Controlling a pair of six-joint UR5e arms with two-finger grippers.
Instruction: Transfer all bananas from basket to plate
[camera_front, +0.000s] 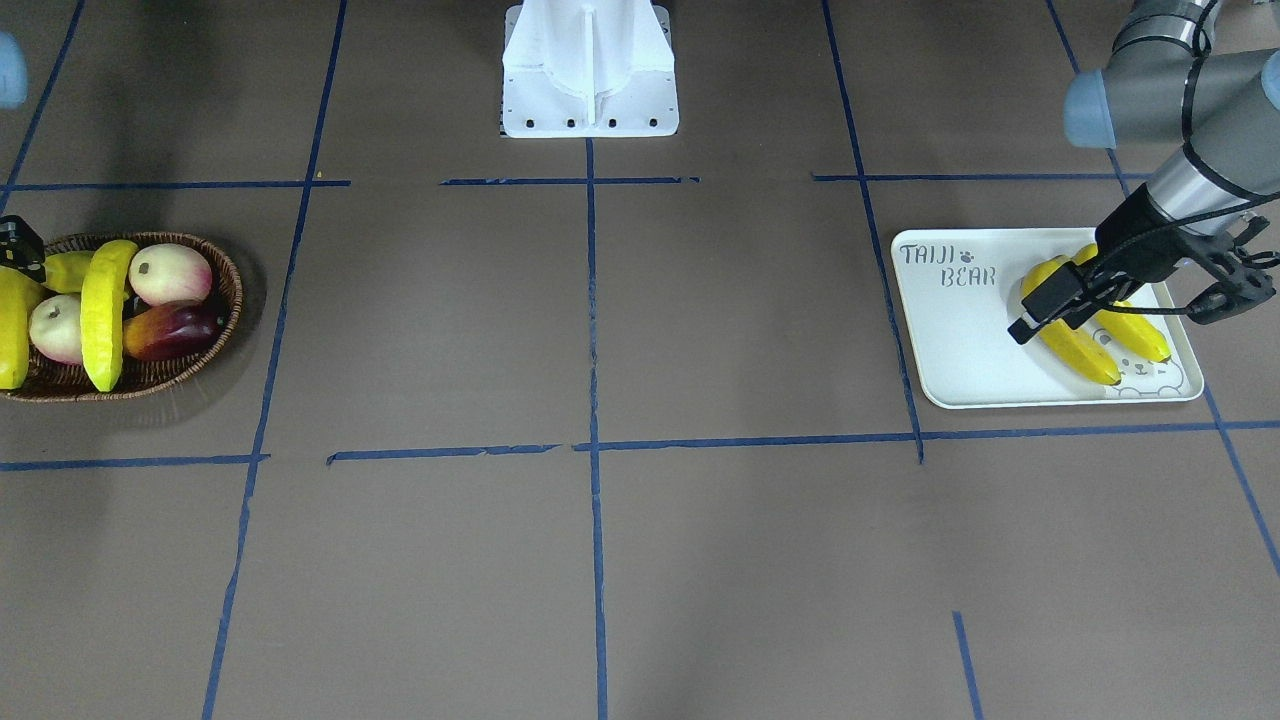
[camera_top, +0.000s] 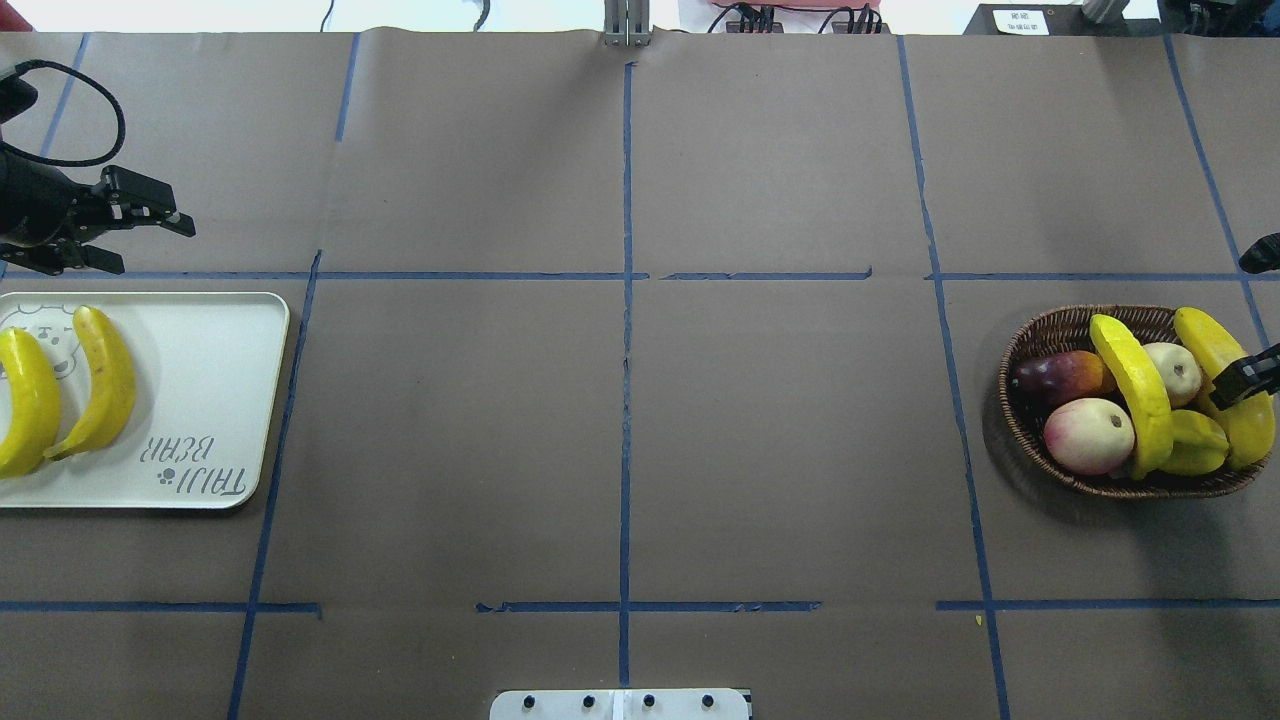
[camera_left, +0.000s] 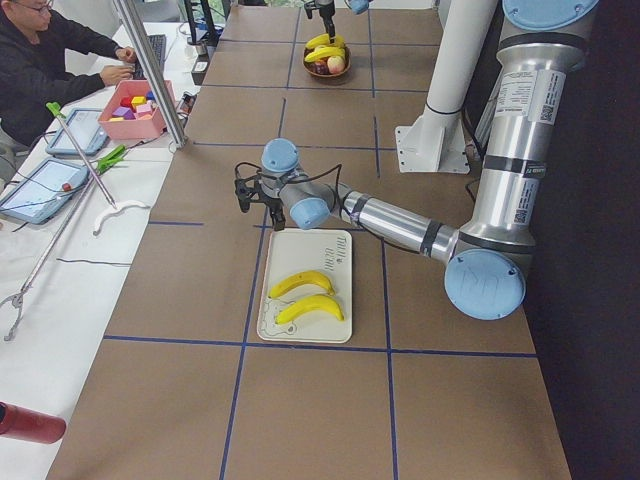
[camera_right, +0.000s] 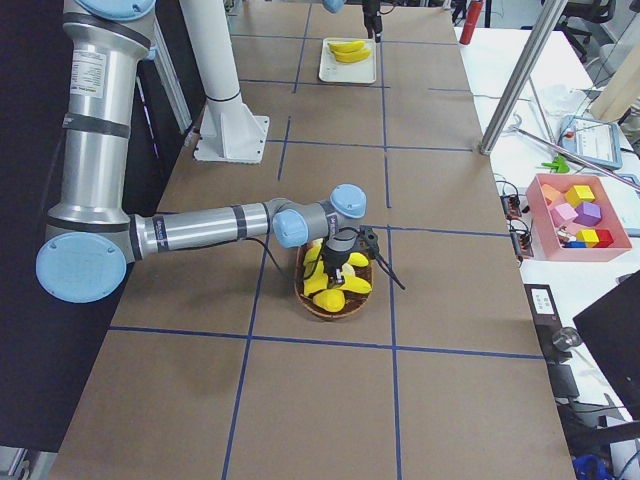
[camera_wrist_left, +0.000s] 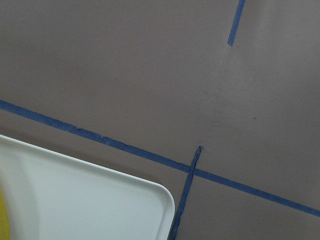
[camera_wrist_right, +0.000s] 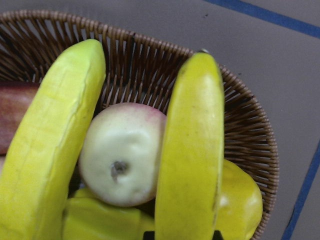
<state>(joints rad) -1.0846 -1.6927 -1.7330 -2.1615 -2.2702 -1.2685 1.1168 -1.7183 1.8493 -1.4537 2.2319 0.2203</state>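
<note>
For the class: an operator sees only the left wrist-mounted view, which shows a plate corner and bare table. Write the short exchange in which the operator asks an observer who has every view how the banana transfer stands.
Operator: How many bananas are on the plate?
Observer: Two bananas lie side by side on the plate.
Operator: And what is in the basket?
Observer: Two more bananas lie in the basket, across the other fruit.
</note>
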